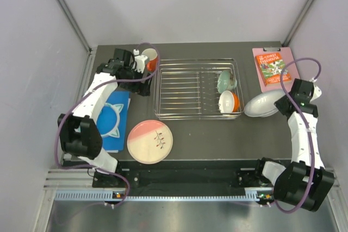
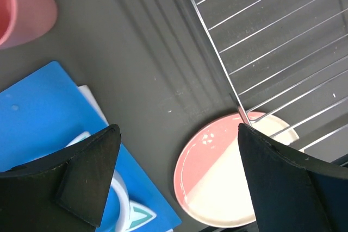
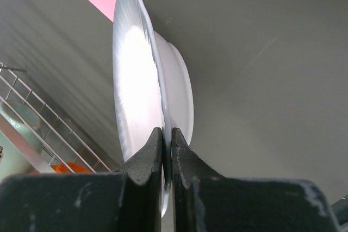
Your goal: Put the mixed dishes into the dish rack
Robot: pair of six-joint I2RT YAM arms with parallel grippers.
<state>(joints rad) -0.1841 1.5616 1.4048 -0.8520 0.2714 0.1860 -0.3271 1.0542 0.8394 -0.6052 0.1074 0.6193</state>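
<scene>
The chrome dish rack point(image 1: 185, 88) stands mid-table and holds a mint-green bowl point(image 1: 225, 81) and an orange bowl point(image 1: 229, 101) at its right end. Just right of the rack, my right gripper point(image 1: 280, 104) is shut on the rim of the pale grey-white plate point(image 1: 261, 105); the wrist view has the fingers point(image 3: 147, 158) pinching that plate point(image 3: 136, 80), which is tilted on edge. My left gripper point(image 1: 142, 85) hangs open and empty at the rack's left end point(image 2: 283, 52). The pink-and-cream plate point(image 1: 150, 141) lies near the front. An orange cup point(image 1: 150, 58) stands at the back left, and it point(image 2: 22, 9) shows in the left wrist view.
A blue book point(image 1: 122, 110) with teal cat-ear headphones point(image 1: 111, 119) lies left of the pink-and-cream plate. A pink clipboard point(image 1: 272, 69) lies at the back right, behind the held plate. Grey walls close in both sides.
</scene>
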